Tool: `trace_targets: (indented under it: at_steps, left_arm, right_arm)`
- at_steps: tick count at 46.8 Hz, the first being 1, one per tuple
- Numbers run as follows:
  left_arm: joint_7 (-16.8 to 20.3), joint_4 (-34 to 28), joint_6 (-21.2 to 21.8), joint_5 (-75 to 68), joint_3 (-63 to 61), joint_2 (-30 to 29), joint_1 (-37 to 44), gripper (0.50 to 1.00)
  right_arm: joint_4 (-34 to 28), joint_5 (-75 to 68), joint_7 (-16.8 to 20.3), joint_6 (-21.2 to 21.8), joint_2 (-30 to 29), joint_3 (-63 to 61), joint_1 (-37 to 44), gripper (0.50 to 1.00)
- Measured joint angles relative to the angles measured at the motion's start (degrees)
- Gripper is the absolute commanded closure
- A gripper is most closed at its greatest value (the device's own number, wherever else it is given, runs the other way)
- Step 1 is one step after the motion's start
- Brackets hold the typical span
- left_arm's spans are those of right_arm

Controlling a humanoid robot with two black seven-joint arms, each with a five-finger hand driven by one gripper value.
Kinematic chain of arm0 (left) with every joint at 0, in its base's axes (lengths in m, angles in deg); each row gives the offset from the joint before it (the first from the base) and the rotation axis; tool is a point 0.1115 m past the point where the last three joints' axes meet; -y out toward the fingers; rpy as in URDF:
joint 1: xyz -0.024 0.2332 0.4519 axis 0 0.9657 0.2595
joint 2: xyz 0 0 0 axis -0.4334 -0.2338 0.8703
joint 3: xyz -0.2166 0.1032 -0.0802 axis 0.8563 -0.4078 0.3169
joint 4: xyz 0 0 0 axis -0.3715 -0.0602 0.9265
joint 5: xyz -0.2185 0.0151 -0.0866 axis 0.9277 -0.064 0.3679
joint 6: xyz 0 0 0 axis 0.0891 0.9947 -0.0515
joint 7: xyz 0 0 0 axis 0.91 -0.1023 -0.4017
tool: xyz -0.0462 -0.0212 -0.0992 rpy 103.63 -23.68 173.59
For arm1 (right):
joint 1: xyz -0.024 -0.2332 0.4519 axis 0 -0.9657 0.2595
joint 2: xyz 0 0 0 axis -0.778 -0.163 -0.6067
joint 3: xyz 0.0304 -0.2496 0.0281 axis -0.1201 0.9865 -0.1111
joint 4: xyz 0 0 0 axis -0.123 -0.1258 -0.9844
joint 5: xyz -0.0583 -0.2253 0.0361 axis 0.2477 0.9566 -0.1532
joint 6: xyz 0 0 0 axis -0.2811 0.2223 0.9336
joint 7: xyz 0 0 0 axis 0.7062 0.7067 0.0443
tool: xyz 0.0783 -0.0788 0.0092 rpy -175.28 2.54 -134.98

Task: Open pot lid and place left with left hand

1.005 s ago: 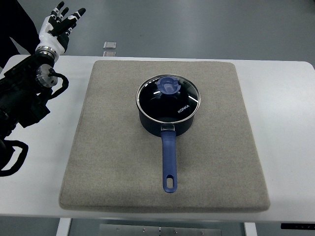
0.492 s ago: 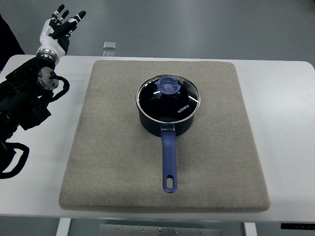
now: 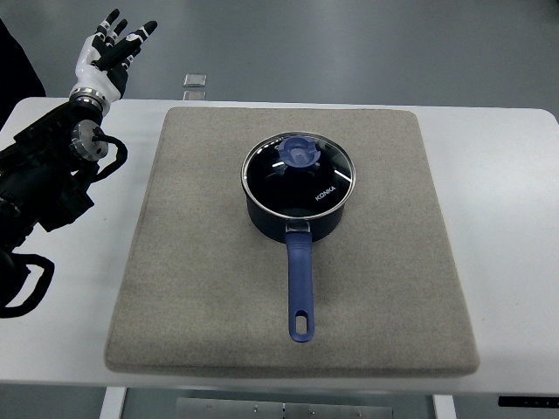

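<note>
A dark blue pot (image 3: 297, 209) stands near the middle of a grey mat (image 3: 201, 262), its long blue handle (image 3: 300, 292) pointing toward the front edge. A glass lid (image 3: 299, 176) with a steel rim and a blue knob (image 3: 300, 151) sits closed on the pot. My left hand (image 3: 112, 48) is raised at the far left corner, beyond the table's back edge, fingers spread and holding nothing. It is well to the left of the lid. The black left arm (image 3: 44, 179) comes in from the left edge.
The mat lies on a white table (image 3: 507, 218). A small square metal piece (image 3: 195, 80) rests just past the table's back edge. Black cable loops (image 3: 22, 279) hang from the arm over the table's left side.
My left hand has drifted very slightly right, with the arm following. The pot and lid have not moved.
</note>
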Motion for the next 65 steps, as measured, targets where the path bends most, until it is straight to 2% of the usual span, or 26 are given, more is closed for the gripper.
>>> trace_targets:
  at_steps: [42,59,65]
  left_arm:
    - [-0.4,1.5,-1.3,-0.2,-0.2,-0.9,0.2,0.510]
    - [-0.3,3.7,-1.2,-3.3,-1.4,-0.9,0.2,0.510]
    - [-0.4,3.9,-1.3,-8.5,-4.7,-1.0,-0.6,0.510]
  right_arm:
    - [0.0,0.0,0.0,0.0,0.0,0.0,0.0,0.583]
    - [0.0,0.0,0.0,0.0,0.0,0.0,0.0,0.583]
    - [0.0,0.0,0.0,0.0,0.0,0.0,0.0,0.583]
